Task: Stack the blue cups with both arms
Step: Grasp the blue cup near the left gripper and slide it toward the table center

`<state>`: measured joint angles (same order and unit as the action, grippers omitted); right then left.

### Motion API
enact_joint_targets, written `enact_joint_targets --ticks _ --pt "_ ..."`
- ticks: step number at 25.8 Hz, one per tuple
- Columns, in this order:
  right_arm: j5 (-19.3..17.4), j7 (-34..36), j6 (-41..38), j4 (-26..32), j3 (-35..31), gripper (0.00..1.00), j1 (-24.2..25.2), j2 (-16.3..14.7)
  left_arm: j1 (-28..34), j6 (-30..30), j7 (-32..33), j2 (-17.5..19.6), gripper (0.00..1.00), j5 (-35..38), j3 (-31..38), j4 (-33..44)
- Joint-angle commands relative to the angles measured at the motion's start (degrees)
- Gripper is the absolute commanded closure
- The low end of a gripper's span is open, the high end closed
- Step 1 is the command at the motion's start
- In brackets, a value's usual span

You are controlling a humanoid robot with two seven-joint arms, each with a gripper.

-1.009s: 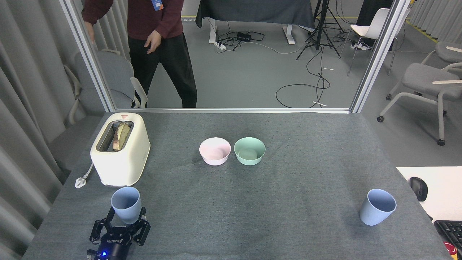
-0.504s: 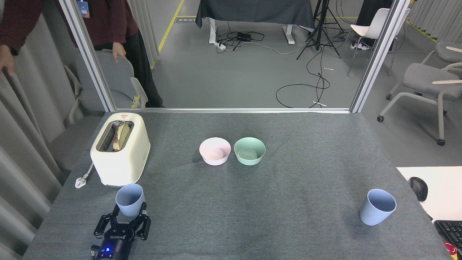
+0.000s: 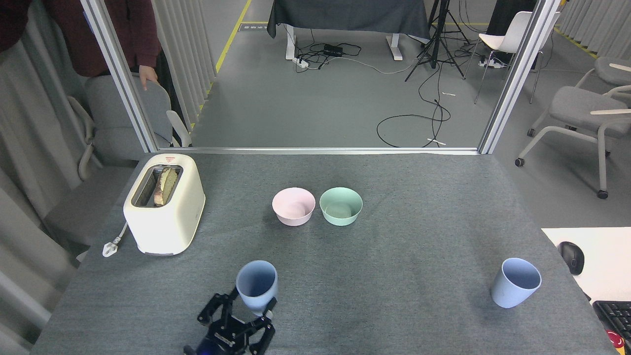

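Pale blue plastic is showing between my left gripper's point(image 3: 249, 315) black fingers, which are clamping the base of one blue cup point(image 3: 256, 286) and holding it upright near the front middle of the grey tabletop point(image 3: 419, 197). The second blue cup point(image 3: 515, 282) is standing alone, well apart at the right, so the stacking itself is not yet done. My right gripper is lying out of view, so I cannot tell its state, and my left wrist is being cut off by the bottom edge.

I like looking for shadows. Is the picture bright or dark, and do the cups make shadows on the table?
Head view: bright, even light and sharp all over, no glare. The standing blue cup casts only a faint soft shadow to its left on the grey table. The cup held by the left gripper shows no clear shadow.
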<state>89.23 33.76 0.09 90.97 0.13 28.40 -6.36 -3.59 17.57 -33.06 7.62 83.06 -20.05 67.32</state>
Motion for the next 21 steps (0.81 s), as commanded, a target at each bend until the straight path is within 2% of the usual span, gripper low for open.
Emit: enact_joint_targets --ticks 1,13,14,16,21 --pt "0.07 -0.01 -0.01 0.00 -0.21 0.00 -0.01 -0.06 2.01 1.33 -0.69 -0.50 0.43 2.72 -5.00 1.85" --pt "0.16 -0.01 -0.01 0.26 -0.30 0.00 0.08 -0.15 1.65 1.50 -0.78 -5.60 0.38 5.71 -8.78 -0.70" --pt "0.07 -0.01 -0.01 0.35 -0.30 0.00 0.16 -0.15 1.65 1.50 -0.78 -6.13 0.33 5.71 -8.78 -1.49" --pt "0.16 -0.01 -0.01 0.35 -0.39 0.00 0.34 -0.15 1.22 1.41 -0.78 -7.18 0.01 5.80 -8.69 -3.60" --pt "0.16 -0.01 -0.01 0.35 -0.57 0.00 0.34 -0.15 0.69 1.59 -0.87 -6.83 0.00 5.62 -8.34 -4.39"
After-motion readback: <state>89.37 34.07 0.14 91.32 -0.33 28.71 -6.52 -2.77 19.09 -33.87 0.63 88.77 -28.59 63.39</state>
